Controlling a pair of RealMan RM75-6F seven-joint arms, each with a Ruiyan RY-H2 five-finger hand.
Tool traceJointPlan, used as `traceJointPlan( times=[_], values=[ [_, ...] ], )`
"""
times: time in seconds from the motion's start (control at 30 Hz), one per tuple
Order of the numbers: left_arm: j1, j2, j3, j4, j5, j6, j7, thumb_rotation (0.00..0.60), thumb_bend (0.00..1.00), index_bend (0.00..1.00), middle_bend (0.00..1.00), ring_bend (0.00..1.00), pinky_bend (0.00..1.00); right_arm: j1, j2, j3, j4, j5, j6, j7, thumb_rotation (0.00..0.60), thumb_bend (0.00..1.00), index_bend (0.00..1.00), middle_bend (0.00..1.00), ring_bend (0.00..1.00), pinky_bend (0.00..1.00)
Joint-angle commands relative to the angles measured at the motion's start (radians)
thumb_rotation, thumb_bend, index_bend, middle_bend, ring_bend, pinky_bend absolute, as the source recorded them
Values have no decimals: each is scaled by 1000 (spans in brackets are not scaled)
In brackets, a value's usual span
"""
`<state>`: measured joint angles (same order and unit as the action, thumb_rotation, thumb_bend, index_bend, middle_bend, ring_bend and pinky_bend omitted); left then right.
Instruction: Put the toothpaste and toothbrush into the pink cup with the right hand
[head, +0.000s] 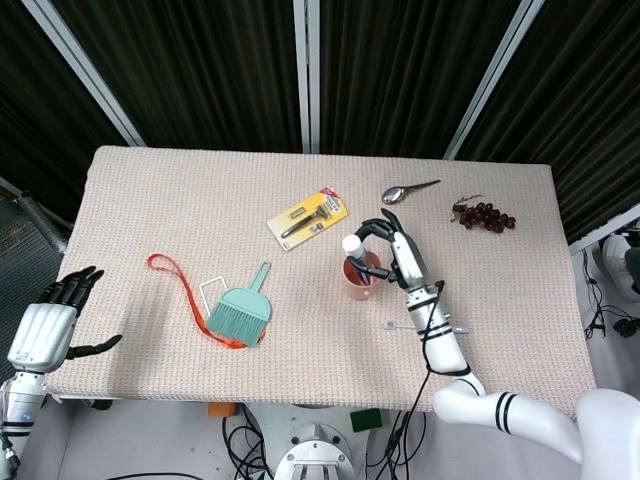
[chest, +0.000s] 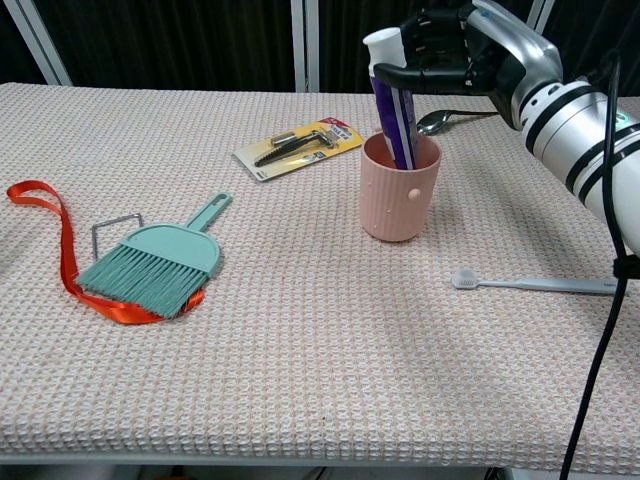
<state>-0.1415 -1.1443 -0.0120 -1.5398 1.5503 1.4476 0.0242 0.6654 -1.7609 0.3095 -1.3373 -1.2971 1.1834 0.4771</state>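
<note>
On the table (chest: 300, 380) I count one pink cup (chest: 399, 195), one toothpaste (chest: 391, 105), one toothbrush (chest: 535, 285), one small green brush (chest: 155, 262), one orange strap (chest: 55, 225), one spoon (chest: 450, 119), one bunch of grapes (head: 484, 215) and one yellow card with a tool on it (chest: 298, 148). A thin wire frame (chest: 112, 230) lies beside the brush.

The toothpaste stands in the pink cup. Its long axis is almost vertical, with the white cap on top and the flat end down inside the cup; it leans a little to the left in the chest view. The cup stands upright, and the toothpaste is the only thing I can see in it.

My right hand (chest: 462, 55) is at the top of the tube. Its fingers (chest: 412, 72) curl around the part just under the cap, so I hold the toothpaste.

The toothbrush lies flat on the table to the right of the cup, apart from it. Its long axis goes left to right in the chest view, with the bristle head pointing toward the cup and the handle going under my right arm.

My left hand (head: 50, 325) is at the left edge of the table, holding nothing, with the fingers apart.
</note>
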Motion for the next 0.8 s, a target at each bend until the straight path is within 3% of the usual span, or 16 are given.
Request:
traceJointPlan(
  times=[0.03,0.8],
  values=[
    [0,-1,0,1,0,-1,0,391,85,88,81,106,223,-11,-14,-16,26,-10,0,18,600,662,756,635,234,0],
    [2,-9,2,13,-7,-4,-8,430,85,88,81,107,223,-16,-70,-44,144,-56,-31,73,600,644,750,579,193,0]
  ],
)
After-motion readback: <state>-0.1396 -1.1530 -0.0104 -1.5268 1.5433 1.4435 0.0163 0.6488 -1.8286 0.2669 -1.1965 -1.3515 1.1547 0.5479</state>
